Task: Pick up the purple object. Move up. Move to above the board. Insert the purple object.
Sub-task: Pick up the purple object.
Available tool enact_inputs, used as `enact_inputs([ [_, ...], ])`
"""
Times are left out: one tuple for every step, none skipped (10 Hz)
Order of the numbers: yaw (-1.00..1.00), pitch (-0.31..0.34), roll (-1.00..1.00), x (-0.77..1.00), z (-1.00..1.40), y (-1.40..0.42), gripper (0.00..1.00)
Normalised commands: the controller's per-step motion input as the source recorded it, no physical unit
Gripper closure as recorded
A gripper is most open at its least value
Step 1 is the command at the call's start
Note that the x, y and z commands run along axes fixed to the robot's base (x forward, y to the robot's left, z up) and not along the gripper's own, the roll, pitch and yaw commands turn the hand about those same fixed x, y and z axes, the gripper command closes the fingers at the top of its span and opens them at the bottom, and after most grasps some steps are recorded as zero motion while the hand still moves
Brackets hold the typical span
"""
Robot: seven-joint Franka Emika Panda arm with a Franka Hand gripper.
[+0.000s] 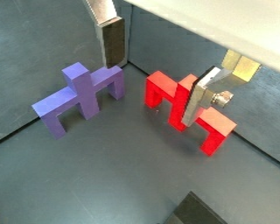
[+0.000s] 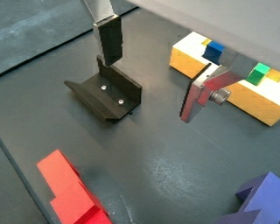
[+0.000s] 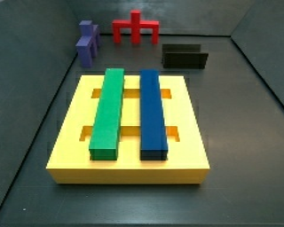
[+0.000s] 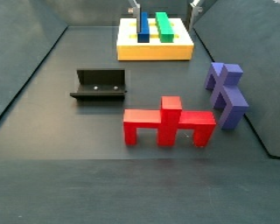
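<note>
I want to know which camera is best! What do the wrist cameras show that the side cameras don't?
Only the wrist views: the tool, open and empty, hanging above the floor near the purple object and the red piece. Only the side views: the whole board, with its green bar and blue bar side by side. Both: the purple object, red piece, fixture and some of the board.

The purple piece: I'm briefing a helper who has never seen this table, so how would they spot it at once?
Start at the big flat yellow slotted board carrying a long green bar and a long blue bar. On the dark floor beyond it stands the purple bridge-shaped block, beside a red one of like shape. Only its colour differs; the claw hangs above, empty.
</note>
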Motion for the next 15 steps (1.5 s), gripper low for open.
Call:
enact_inputs([
  [0.0, 0.0, 0.0, 0.0, -0.02, 0.0, 0.0],
  [0.0, 0.0, 0.0, 0.0, 0.0, 0.0, 0.0],
  [0.0, -0.014, -0.04, 0.0, 0.0, 0.0, 0.0],
  [0.0, 0.0, -0.02, 0.0, 0.0, 0.0, 0.0],
  [0.0, 0.0, -0.01, 0.0, 0.0, 0.0, 0.0],
  [0.0, 0.0, 0.0, -0.03, 0.0, 0.0, 0.0],
  [-0.33, -0.009, 0.0, -0.38, 0.0, 0.06, 0.0],
  [-0.46, -0.04, 0.0, -0.54, -0.03, 0.11, 0.0],
  [-0.62, -0.05, 0.0, -0.49, -0.03, 0.04, 0.0],
  [-0.7, -0.067, 0.0, -0.4, -0.01, 0.01, 0.0],
  [-0.81, -0.05, 0.0, -0.4, -0.02, 0.02, 0.0],
  [-0.9, -0.051, 0.0, -0.29, -0.03, 0.0, 0.0],
  [-0.99, -0.04, 0.0, -0.15, -0.02, 0.0, 0.0],
  [-1.0, -0.033, 0.0, -0.1, -0.02, 0.0, 0.0],
  [-1.0, -0.02, 0.0, -0.07, -0.01, 0.0, 0.0],
])
